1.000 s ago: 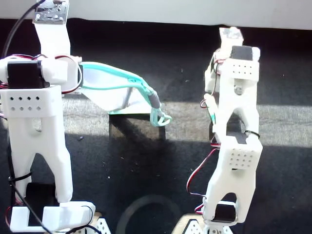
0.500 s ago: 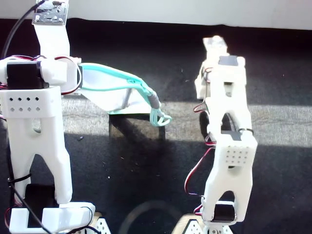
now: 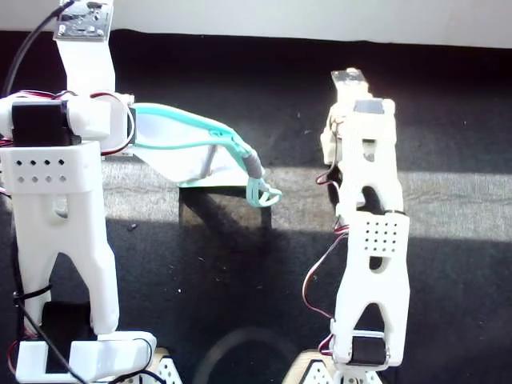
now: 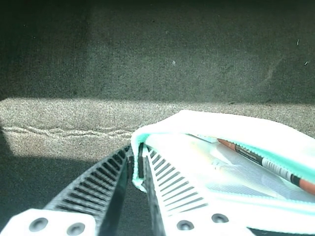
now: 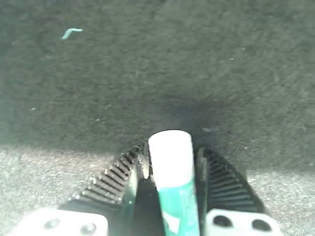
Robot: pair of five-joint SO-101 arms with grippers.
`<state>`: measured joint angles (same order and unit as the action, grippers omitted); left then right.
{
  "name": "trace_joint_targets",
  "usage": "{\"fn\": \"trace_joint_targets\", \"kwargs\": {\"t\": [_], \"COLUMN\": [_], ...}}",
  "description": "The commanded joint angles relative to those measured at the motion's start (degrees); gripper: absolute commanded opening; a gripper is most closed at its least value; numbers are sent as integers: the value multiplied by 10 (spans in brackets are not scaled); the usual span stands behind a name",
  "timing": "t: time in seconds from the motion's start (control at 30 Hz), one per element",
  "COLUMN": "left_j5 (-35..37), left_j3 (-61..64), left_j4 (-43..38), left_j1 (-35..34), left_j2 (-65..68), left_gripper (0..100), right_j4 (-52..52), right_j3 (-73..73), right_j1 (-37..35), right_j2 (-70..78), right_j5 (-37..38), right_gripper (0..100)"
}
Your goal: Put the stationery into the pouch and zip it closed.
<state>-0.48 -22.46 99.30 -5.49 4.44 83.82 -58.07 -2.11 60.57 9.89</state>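
A white mesh pouch (image 3: 192,152) with a teal zipper band hangs above the mat, held at one end by my left gripper (image 4: 137,169), which is shut on its corner. Its mouth gapes, and a pencil (image 4: 268,163) lies inside the pouch (image 4: 231,162). The teal zipper pull (image 3: 262,192) dangles at the pouch's free end. My right gripper (image 5: 170,157) is shut on a white and teal tube (image 5: 172,172), like a glue stick. The right arm (image 3: 364,200) stands to the right of the pouch, apart from it.
A dark carpeted mat (image 3: 240,264) covers the table, crossed by a sunlit band (image 3: 456,200). A white wall edge (image 3: 320,24) runs along the back. A dark round ring (image 3: 240,344) lies near the front between the arm bases.
The right arm has swung left toward the pouch with the tube in its gripper. The left arm and the pouch have kept still.
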Motion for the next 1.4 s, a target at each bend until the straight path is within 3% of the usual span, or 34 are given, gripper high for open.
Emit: {"fn": "trace_joint_targets", "kwargs": {"t": [0.0,0.23,0.33,0.67,0.83,0.97,1.1,1.37], "left_j5": [2,2,2,2,4,10,66,71], "left_j3": [50,50,50,50,48,45,44,44], "left_j4": [20,19,19,18,17,16,9,-49], "left_j1": [15,15,15,29,37,54,78,97], "left_j2": [16,16,16,16,16,16,18,18], "left_gripper": [9,9,9,9,9,9,9,9], "right_j4": [16,174,172,170,119,84,89,74], "right_j3": [-61,-307,-455,-413,-415,-413,-409,-366], "right_j1": [-11,-13,-19,-176,-232,-281,-321,-339], "right_j2": [1,0,-11,-334,-415,-440,-436,-388], "right_j5": [6,5,4,-28,-29,-29,-29,-33], "right_gripper": [21,6,6,6,6,6,6,6]}}
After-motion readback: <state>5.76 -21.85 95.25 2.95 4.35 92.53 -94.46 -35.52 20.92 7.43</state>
